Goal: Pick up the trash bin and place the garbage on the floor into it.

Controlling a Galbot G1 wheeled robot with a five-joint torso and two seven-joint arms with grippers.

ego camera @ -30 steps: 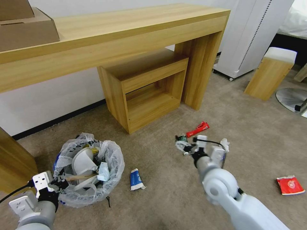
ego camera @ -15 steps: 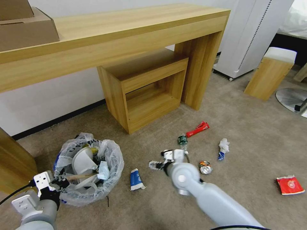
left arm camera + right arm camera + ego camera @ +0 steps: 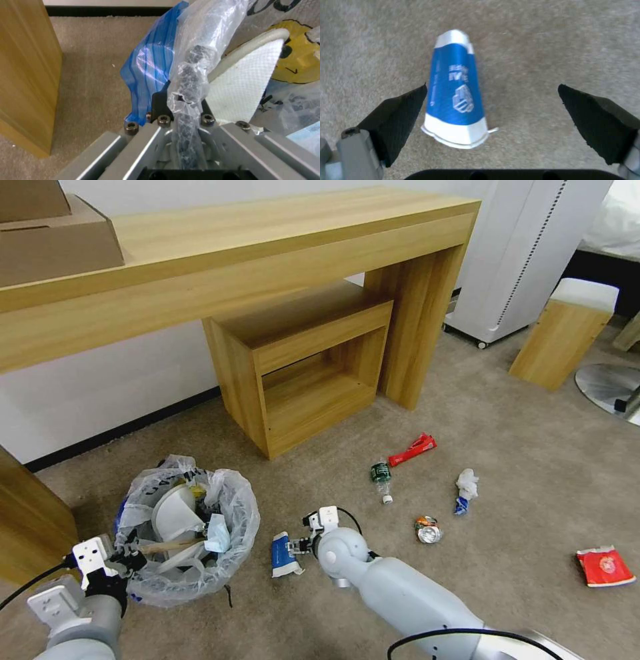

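The trash bin [image 3: 190,533], lined with a crinkly white bag and holding slippers and a wooden stick, is at the lower left on the beige floor [image 3: 347,493]. My left gripper [image 3: 125,563] is shut on its near rim; the left wrist view shows the bag-covered rim [image 3: 186,82] pinched in the left gripper [image 3: 181,105]. My right gripper [image 3: 295,545] hangs open just over a blue-white wrapper [image 3: 283,555]. From the right wrist, the wrapper [image 3: 456,95] lies flat, closer to one pad [image 3: 396,117] of the right gripper [image 3: 492,87]. More garbage: green bottle [image 3: 381,474], red packet [image 3: 413,449], crumpled paper [image 3: 465,487], can [image 3: 427,531], red-white packet [image 3: 605,567].
A long wooden desk [image 3: 253,253] with a cubby shelf [image 3: 307,367] under it stands behind the litter. A wooden panel [image 3: 30,513] sits close left of the bin. A stool [image 3: 565,333], a white wheeled unit [image 3: 520,253] and a chair base [image 3: 610,387] are at the right.
My right arm swung left and down from beside the green bottle to over the blue-white wrapper, its fingers empty. The left gripper and the bin stayed put.
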